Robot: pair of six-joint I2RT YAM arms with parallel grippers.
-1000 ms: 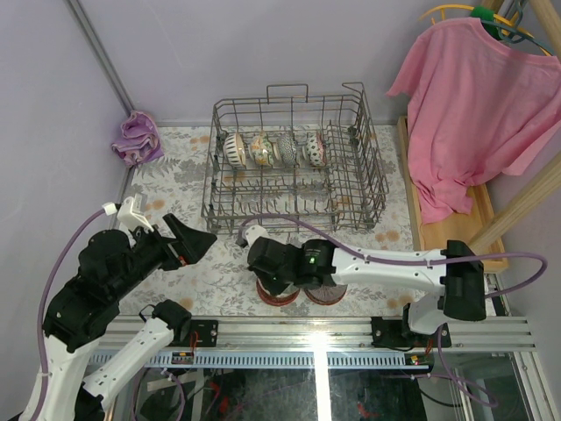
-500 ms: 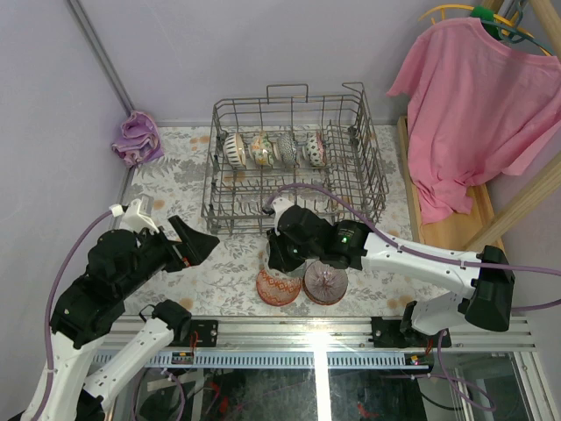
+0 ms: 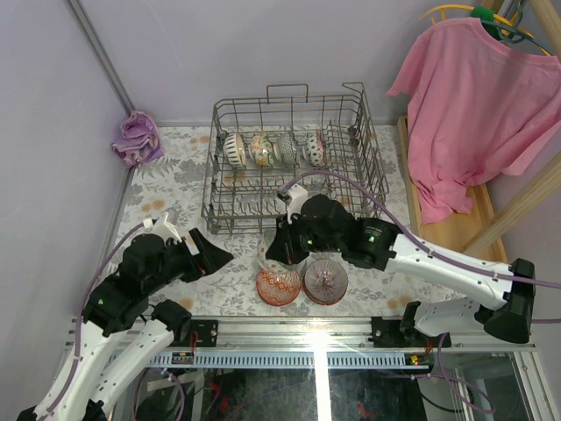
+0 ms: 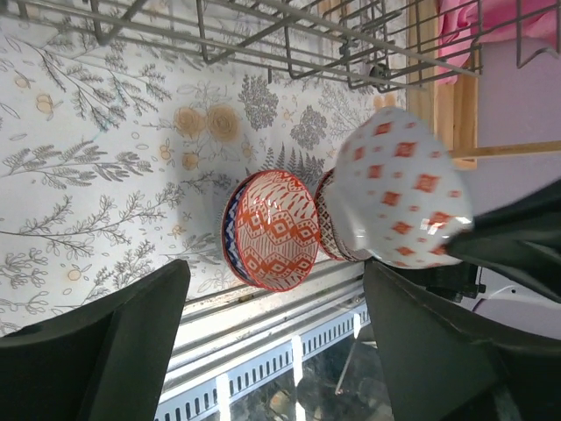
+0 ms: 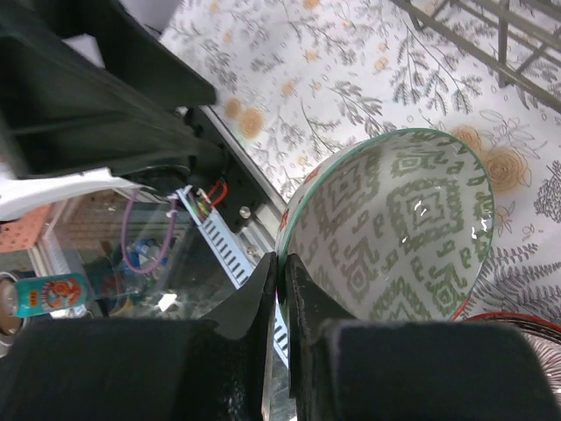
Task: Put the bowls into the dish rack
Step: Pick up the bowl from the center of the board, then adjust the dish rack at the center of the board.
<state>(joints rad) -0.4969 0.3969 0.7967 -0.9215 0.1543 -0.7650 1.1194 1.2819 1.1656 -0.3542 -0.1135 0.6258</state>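
My right gripper point(image 5: 281, 263) is shut on the rim of a bowl point(image 5: 394, 228), cream with a green pattern inside and white with red squares outside point(image 4: 399, 202). It hangs tilted in the air just in front of the dish rack point(image 3: 298, 158), above two bowls on the table: a red-patterned one point(image 3: 279, 286) point(image 4: 270, 230) and a darker one point(image 3: 325, 281). Several bowls point(image 3: 261, 149) stand on edge in the rack's back row. My left gripper point(image 3: 215, 259) point(image 4: 272, 351) is open and empty, to the left of the table bowls.
A crumpled purple cloth point(image 3: 138, 139) lies at the back left of the floral tablecloth. A pink shirt point(image 3: 473, 105) hangs at the right over a wooden board point(image 3: 438, 232). The metal rail point(image 3: 307, 333) runs along the front edge, close to the table bowls.
My right gripper has lifted the bowl off the stacks by the front edge and carried it back toward the rack. The left arm has dropped lower and moved right, its jaws slightly narrower.
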